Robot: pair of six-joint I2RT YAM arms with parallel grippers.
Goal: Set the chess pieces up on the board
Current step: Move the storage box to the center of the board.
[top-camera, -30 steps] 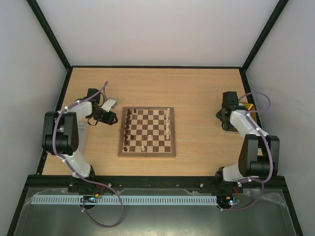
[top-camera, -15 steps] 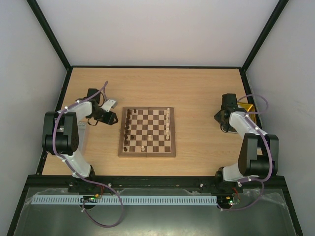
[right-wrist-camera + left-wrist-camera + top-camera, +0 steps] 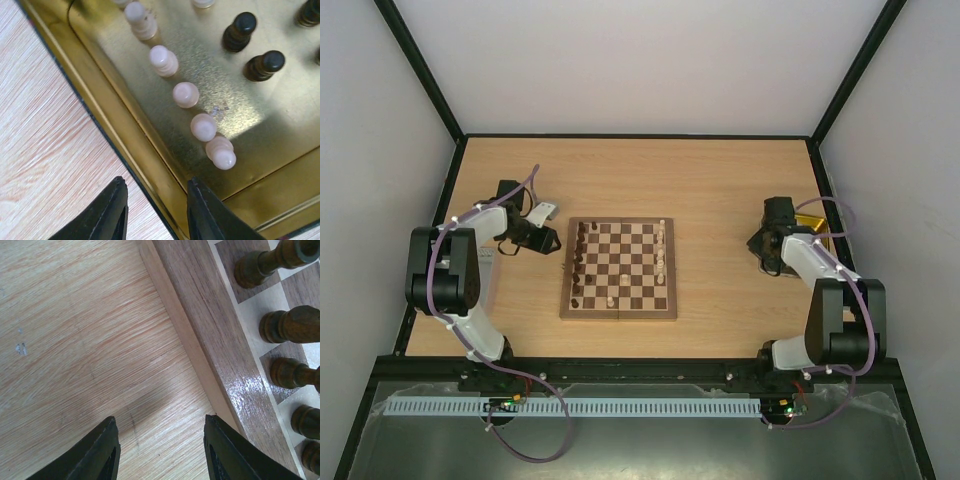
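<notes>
Yellow tray (image 3: pixel 107 115) has the spare cream pieces (image 3: pixel 186 95) in a row, so right tool (image 3: pixel 156 190) hangs spread over its rim, probably lining up a grab; left tool (image 3: pixel 160 425) waits spread, empty, beside the board (image 3: pixel 210 330).

The board (image 3: pixel 618 268) is lying at the middle of the table (image 3: pixel 720 180), with chess pieces (image 3: pixel 579 262) standing along its left and right sides. Others are sitting in a tray (image 3: pixel 110 100) by the table's right edge.

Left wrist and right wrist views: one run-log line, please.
left gripper: open, empty, over table beside board | right gripper: open, empty, above yellow tray rim | cream pieces: in tray
</notes>
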